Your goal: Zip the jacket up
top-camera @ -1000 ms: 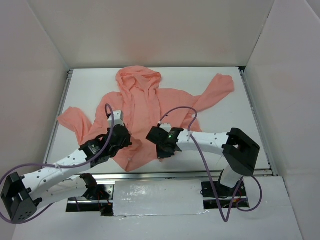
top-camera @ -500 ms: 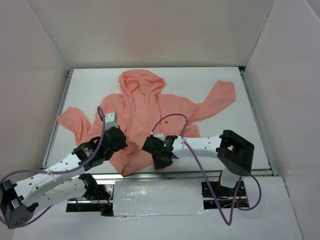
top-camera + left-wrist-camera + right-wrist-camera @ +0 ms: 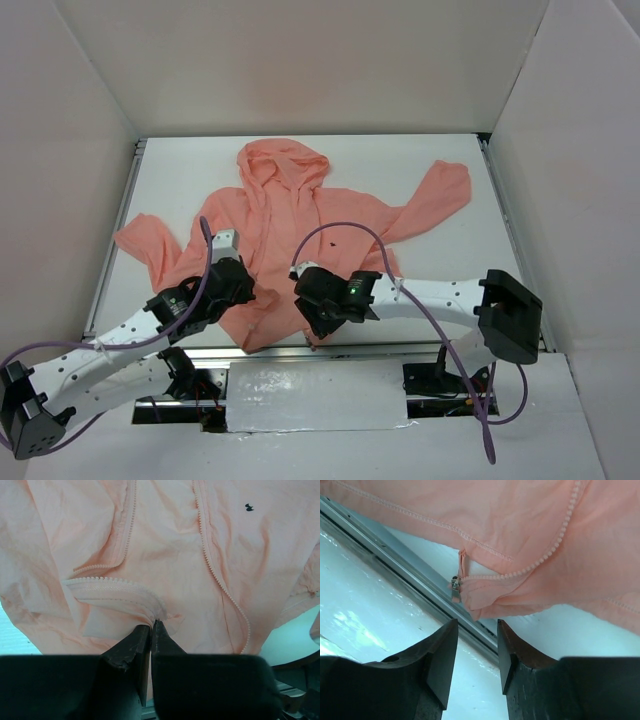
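The salmon-pink jacket (image 3: 300, 215) lies face up on the white table, hood at the far end, its front unzipped. My left gripper (image 3: 243, 292) is shut on a fold of the left front edge near the hem; the left wrist view shows its tips (image 3: 152, 625) pinching the fabric beside the zipper teeth (image 3: 220, 587). A tiny dark chest mark (image 3: 248, 507) is visible. My right gripper (image 3: 316, 325) hovers at the bottom hem by the near table edge. Its jaws (image 3: 477, 627) stand open and empty, with the metal zipper slider (image 3: 455, 585) just beyond them.
An aluminium rail (image 3: 385, 555) runs along the table's near edge under the right gripper. The jacket's sleeves spread to the left (image 3: 145, 245) and the far right (image 3: 440, 190). White walls enclose the table on three sides. Purple cables loop over both arms.
The right gripper has opened and let go of the jacket's bottom hem, and its arm's elbow has swung right. The jacket shifted slightly. The left gripper keeps its pinch.
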Motion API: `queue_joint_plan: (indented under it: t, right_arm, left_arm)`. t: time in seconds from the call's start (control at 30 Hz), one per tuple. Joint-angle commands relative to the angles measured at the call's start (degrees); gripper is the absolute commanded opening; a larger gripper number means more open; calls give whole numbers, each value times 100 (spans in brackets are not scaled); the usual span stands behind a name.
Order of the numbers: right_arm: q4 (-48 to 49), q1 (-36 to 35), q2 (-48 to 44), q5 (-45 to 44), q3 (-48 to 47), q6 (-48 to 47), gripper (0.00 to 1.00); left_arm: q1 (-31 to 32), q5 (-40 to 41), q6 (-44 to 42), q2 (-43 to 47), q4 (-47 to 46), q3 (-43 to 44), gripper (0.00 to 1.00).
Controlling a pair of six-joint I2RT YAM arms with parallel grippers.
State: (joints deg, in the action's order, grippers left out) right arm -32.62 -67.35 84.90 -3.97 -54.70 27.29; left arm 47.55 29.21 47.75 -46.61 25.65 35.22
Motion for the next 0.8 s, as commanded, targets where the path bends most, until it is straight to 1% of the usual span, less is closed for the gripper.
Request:
queue_joint_plan:
  t: [0.0, 0.1, 0.27, 0.37, 0.43, 0.63, 0.67, 0.77]
  right_arm:
    - [256, -15, 104, 89, -14, -812, 45]
    - [247, -15, 368, -26, -208, -804, 45]
    - [265, -23, 790, -87, -349, -488, 46]
    - [493, -32, 800, 45, -235, -383, 46]
    - [590, -32, 808, -51, -182, -338, 46]
    - [652, -41, 922, 168, -287, -321, 47]
    - [634, -59, 958, 203, -305, -321, 53]
    - [643, -129, 1028, 265, -296, -295, 54]
  left_arm:
    - [-18, -117, -187, 91, -174, 2, 0]
    - [-18, -170, -239, 126, -174, 28, 0]
    - [-18, -223, -310, 196, -95, 64, 0]
    - [-18, -232, -336, 266, -69, 29, 0]
    - [-18, -241, -345, 284, -86, 20, 0]
    - [-18, -328, -363, 214, -174, -15, 0]
    - [-18, -328, -371, 196, -174, -24, 0]
    - [-18, -346, -380, 205, -183, -24, 0]
